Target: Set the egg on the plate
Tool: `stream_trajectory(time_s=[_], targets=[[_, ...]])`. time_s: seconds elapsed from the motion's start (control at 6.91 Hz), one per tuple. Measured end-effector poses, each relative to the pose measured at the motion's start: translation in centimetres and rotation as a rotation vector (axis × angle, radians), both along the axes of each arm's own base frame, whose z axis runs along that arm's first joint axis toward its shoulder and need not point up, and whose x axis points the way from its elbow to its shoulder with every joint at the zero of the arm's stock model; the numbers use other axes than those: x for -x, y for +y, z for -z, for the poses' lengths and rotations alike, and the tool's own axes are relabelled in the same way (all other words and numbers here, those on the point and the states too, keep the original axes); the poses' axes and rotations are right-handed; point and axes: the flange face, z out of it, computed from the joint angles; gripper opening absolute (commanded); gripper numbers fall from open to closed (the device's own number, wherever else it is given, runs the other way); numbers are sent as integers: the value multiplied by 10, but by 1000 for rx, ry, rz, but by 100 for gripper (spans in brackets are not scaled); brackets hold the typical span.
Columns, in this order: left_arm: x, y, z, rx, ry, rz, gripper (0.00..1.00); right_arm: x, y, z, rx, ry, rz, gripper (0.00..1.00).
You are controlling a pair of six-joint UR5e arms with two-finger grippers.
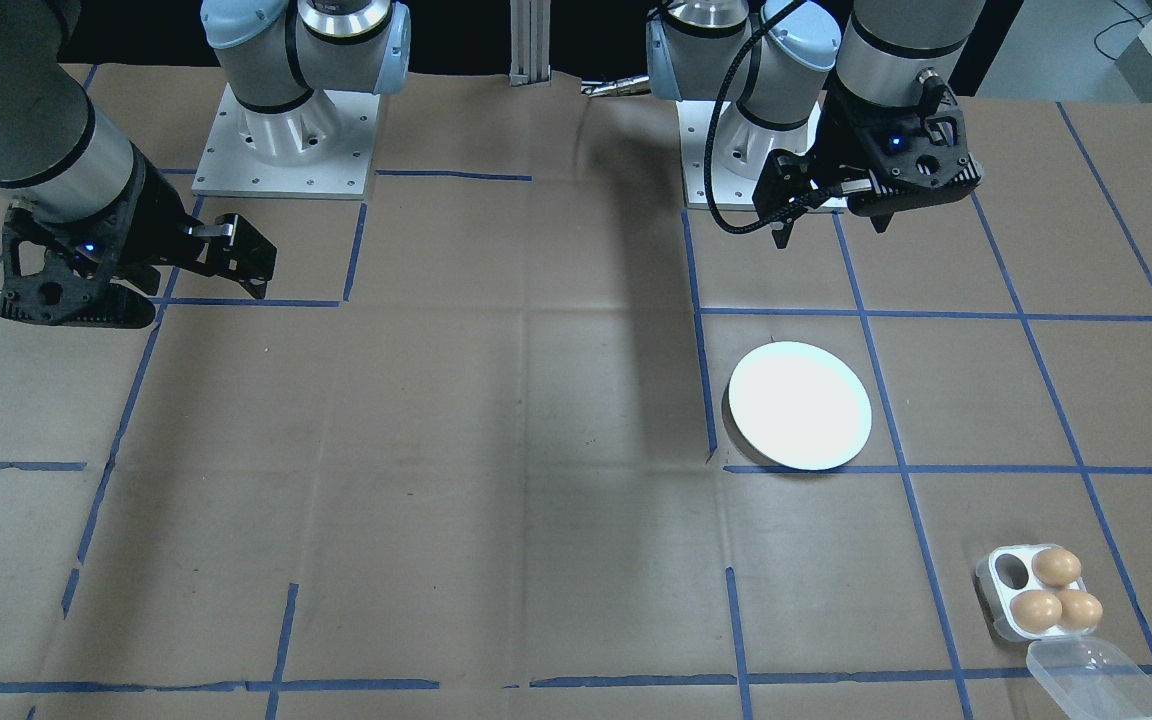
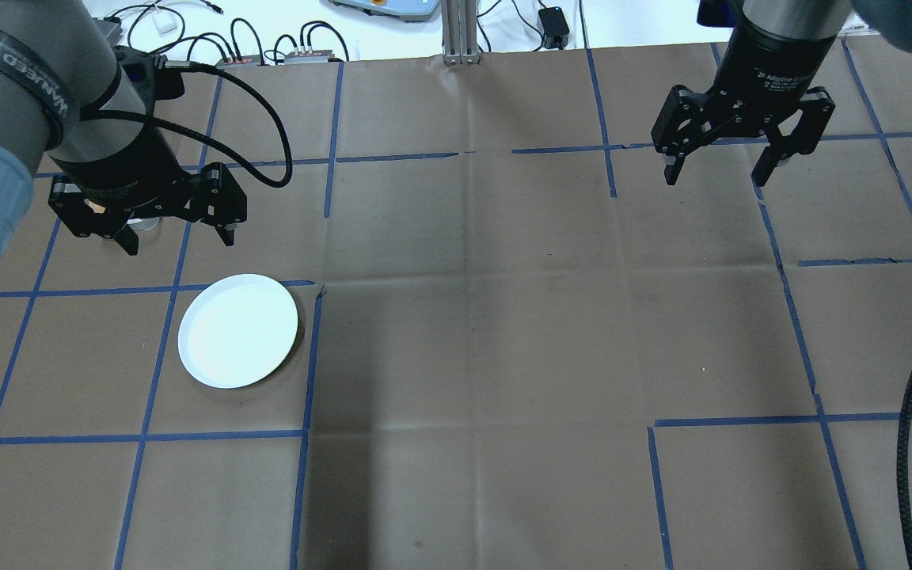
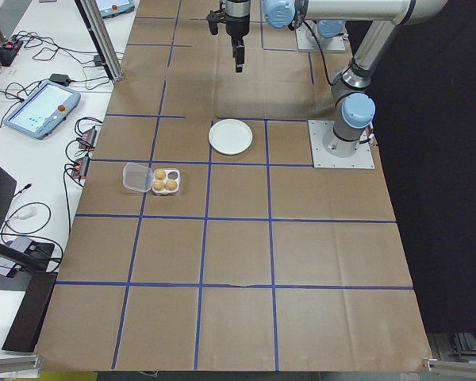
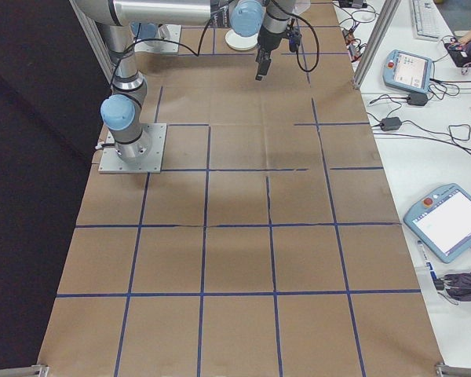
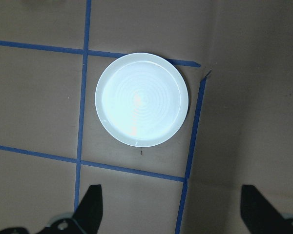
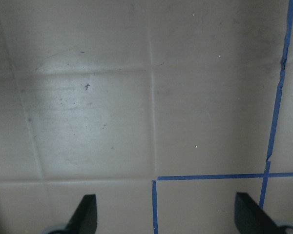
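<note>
Plate (image 1: pixel 800 405) bare on bench (image 1: pixel 496 450); eggs (image 1: pixel 1056 592) in tray (image 1: pixel 998 605) at plate's five o'clock, front view; left end effector (image 1: pixel 831 222) and right end effector (image 2: pixel 725 170) spread wide, empty; step judged: approach; next: reaching for egg.

Even overhead light; plate (image 1: pixel 800 405) blown out white; broad soft arm shadow mid-table; frames sharp.

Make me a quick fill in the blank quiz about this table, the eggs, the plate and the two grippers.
1. The egg tray holds ___ eggs.
2. The plate has ___ eggs on it.
3. The left gripper and right gripper are both ___.
4. The plate sits on the robot's ___ side.

Missing words: three; no; open; left
</note>
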Motion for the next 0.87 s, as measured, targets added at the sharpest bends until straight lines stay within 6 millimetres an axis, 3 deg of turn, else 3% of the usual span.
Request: stream_trajectory(time_s=[0.87], targets=[[6, 3, 12, -24, 68, -3, 100, 0, 0, 0, 0, 1, 0, 100]])
